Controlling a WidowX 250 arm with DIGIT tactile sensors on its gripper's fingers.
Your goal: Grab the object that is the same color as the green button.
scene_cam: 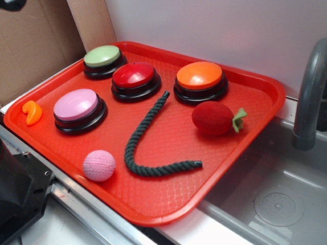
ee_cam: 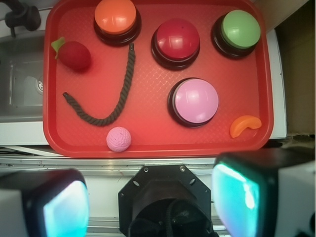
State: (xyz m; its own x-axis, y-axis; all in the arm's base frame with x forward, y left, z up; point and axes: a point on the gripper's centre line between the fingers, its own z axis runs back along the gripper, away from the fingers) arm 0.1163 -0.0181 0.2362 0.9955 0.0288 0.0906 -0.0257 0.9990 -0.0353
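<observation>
The dark green twisted rope (scene_cam: 134, 137) lies bent in a J shape on the middle of the red tray (scene_cam: 168, 199). In the wrist view the rope (ee_cam: 123, 94) lies left of centre. The pale green domed button (scene_cam: 102, 55) stands at the tray's far left corner and shows at top right in the wrist view (ee_cam: 240, 28). My gripper (ee_cam: 148, 197) is open and empty. It hangs high above the robot's black base, short of the tray's near edge and well away from the rope. A small part of the gripper shows at the top left corner of the exterior view.
On the tray are a red button (scene_cam: 134, 75), an orange button (scene_cam: 199, 75), a pink button (scene_cam: 76, 104), a pink ball (scene_cam: 99, 165), a red plush strawberry (scene_cam: 213, 118) and an orange wedge (scene_cam: 32, 112). A steel sink (scene_cam: 276, 199) with a grey faucet (scene_cam: 309, 97) lies right of it.
</observation>
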